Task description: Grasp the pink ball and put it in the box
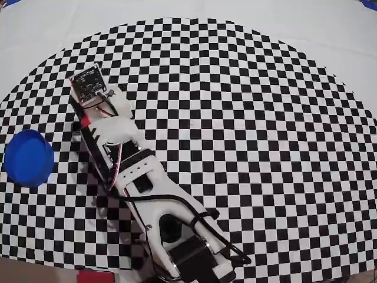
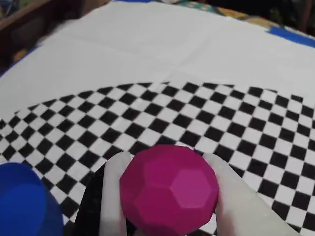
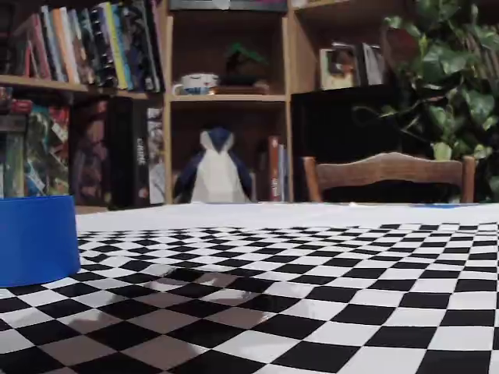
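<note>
the pink ball (image 2: 169, 190) sits between the two pale fingers (image 2: 114, 196) of the gripper (image 2: 167, 196) in the wrist view, faceted and magenta, with a finger pressed against each side of it; the claw is closed down to the ball's width and has hold of it. the checkered mat (image 2: 162, 118) shows beyond the ball, and the view does not settle whether the ball is off the mat or resting on it. the box (image 2: 24, 204), bright blue, shows at the lower left corner of the wrist view, apart from the ball. in the overhead view the box (image 1: 27, 157) stands near the left edge of the checkered mat (image 1: 247, 118), and the white arm (image 1: 147, 183) reaches up from the bottom edge toward it, hiding the ball. in the fixed view the box (image 3: 35, 238) stands at the left on the mat, with a bookshelf (image 3: 226, 93), a chair (image 3: 390, 175) and a plant (image 3: 452, 78) behind.
</note>
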{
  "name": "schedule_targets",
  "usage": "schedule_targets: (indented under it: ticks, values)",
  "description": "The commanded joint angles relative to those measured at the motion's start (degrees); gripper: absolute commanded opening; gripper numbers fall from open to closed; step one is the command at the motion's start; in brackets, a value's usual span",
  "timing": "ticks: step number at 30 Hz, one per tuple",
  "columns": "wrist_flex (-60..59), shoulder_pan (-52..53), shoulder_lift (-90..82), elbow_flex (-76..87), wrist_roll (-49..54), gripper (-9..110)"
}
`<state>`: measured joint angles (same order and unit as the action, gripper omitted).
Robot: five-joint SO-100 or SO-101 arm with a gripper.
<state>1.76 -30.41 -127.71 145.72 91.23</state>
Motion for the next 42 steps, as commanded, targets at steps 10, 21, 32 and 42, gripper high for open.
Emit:
schedule_targets:
  ticks: [10,21,32,42]
  values:
    - [0.6,-8.3,-2.5,0.4,0.4,0]
    - [0.7,-16.6,-0.6,0.4,0.4,0]
    - [0.8,-21.3,1.9,-0.2,0.4,0]
    - [1.3,-22.9,4.8,-0.3,0.4,0]
